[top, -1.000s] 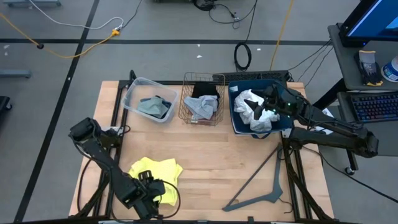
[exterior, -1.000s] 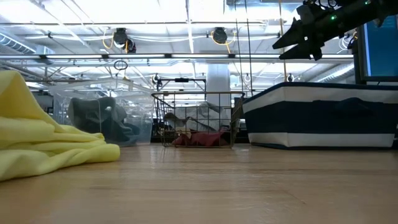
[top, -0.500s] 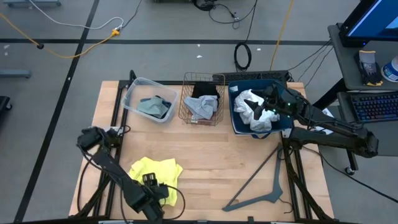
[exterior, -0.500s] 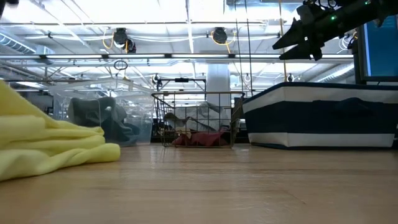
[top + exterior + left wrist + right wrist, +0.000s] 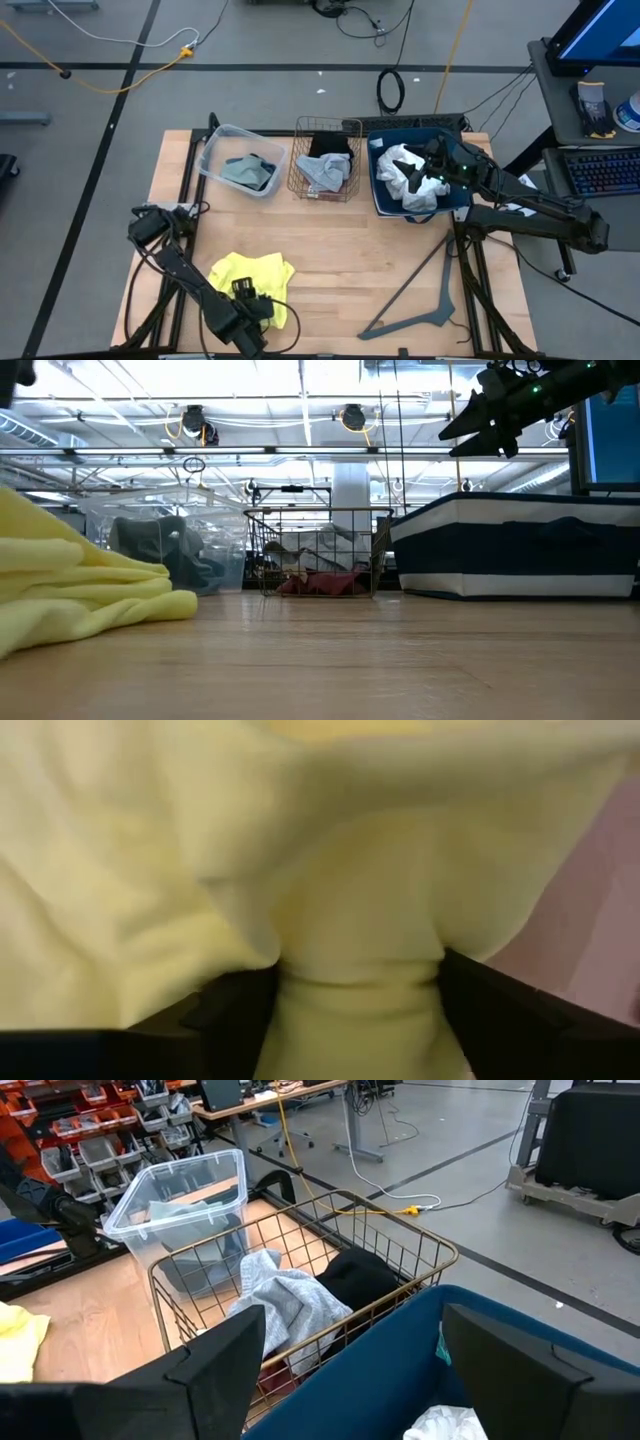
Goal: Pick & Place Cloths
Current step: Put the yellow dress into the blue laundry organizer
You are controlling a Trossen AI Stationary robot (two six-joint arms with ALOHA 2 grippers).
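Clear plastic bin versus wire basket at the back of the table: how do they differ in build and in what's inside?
The clear plastic bin has solid see-through walls; the wire basket is an open metal grid. The bin holds blue-grey fabric; the basket holds a light grey cloth and a black one, with maroon fabric low down in the low view. Both stand side by side along the table's far edge, holding cloths.

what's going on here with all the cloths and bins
A two-armed robot is sorting cloths into containers. The left gripper is at the yellow cloth on the near side of the table, with a fold of it between its fingers. The right gripper hovers open over the blue bin, which holds a white cloth. The wire basket and clear tub already hold cloths. A hanger lies untouched.
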